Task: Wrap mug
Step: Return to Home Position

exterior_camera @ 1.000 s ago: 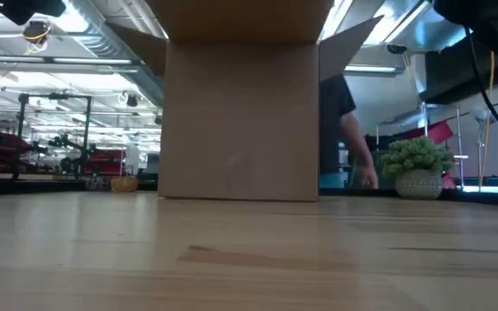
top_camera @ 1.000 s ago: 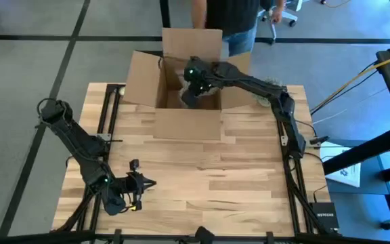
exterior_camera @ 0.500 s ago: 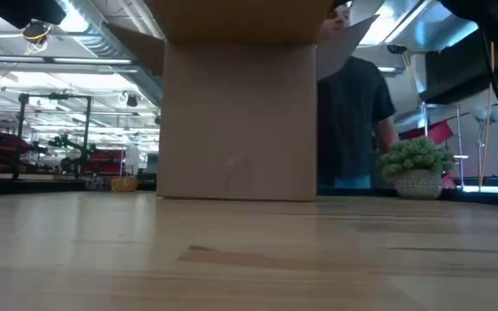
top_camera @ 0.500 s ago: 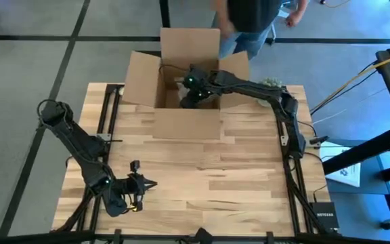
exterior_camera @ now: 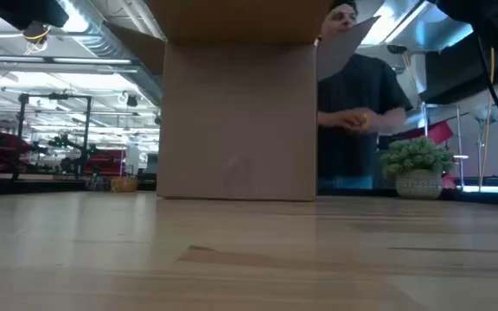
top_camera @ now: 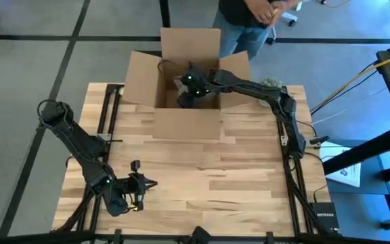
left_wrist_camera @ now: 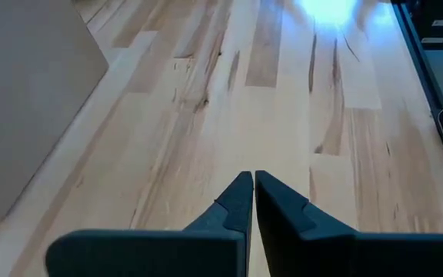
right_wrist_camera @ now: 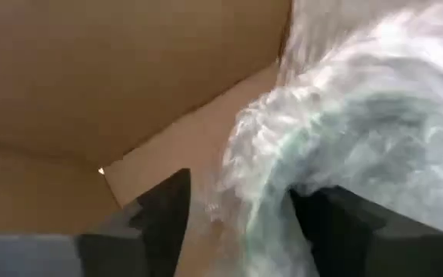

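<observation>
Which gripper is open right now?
The right gripper, inside the box, jaws spread by the bubble-wrapped mug; the left gripper is shut above the table.

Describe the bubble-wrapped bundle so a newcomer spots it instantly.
Find the open brown cardboard box at the wooden table's far edge, where the right gripper reaches in. In front of its open fingers lies the transparent bubble-wrap bundle, the only shiny, green-tinted thing among cardboard walls.

I see the box (top_camera: 187,88) at upper centre of the high view, on the far edge of the table (top_camera: 235,183). My right gripper (top_camera: 185,100) is inside it, the wrapped mug (right_wrist_camera: 344,131) just before its fingers, apparently on the box floor. The left gripper (top_camera: 152,183) hangs lower left, well apart. A plant (top_camera: 271,83) stands right of the box, a person (top_camera: 249,17) behind it.
</observation>
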`<action>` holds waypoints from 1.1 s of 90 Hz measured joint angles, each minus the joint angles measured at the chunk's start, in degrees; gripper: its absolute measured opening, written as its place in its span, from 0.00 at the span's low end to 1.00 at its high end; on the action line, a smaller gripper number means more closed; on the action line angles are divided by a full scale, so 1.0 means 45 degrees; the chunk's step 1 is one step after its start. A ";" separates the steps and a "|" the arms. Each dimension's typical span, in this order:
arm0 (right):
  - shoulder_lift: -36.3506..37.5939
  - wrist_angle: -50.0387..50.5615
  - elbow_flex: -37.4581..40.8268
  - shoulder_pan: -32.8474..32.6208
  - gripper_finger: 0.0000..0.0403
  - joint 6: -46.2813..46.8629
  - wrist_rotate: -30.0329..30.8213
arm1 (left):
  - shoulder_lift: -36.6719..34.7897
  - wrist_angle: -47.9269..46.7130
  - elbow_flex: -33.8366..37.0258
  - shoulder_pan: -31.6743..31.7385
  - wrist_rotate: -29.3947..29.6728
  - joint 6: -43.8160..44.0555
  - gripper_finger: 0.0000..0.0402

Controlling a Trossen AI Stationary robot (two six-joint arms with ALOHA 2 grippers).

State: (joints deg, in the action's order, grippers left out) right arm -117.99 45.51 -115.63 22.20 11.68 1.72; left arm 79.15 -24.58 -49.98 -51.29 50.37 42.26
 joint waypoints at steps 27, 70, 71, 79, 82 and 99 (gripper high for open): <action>0.1589 0.0755 -0.1176 -0.0489 0.56 -0.1337 0.0024 | 0.0000 -0.0019 0.0000 0.0003 -0.0382 -0.0010 0.00; 0.5568 0.1172 0.1607 -0.3681 0.56 -0.2664 -0.0044 | -0.0557 -0.0952 0.0000 0.0185 -0.0865 -0.0041 0.00; 0.5708 0.1055 0.1838 -0.3755 0.55 -0.2661 -0.0060 | -0.0592 -0.1007 0.0000 0.0185 -0.0868 -0.0016 0.00; 0.6850 -0.0362 0.4033 -0.4408 0.52 -0.2544 -0.0208 | -0.0910 -0.1353 0.0000 0.0185 -0.0842 -0.0018 0.00; 0.7375 -0.1079 0.4966 -0.4640 0.50 -0.2348 -0.0247 | -0.1047 -0.1419 0.0000 0.0185 -0.0831 -0.0053 0.00; 1.0540 -0.4996 1.0480 -0.5738 0.32 -0.1360 -0.0340 | -0.1717 -0.1329 0.0327 0.0185 -0.0816 -0.0207 0.00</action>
State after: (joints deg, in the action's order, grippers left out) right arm -70.56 23.03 -68.47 -3.63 5.56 0.20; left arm 71.43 -30.56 -48.50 -50.46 46.70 41.33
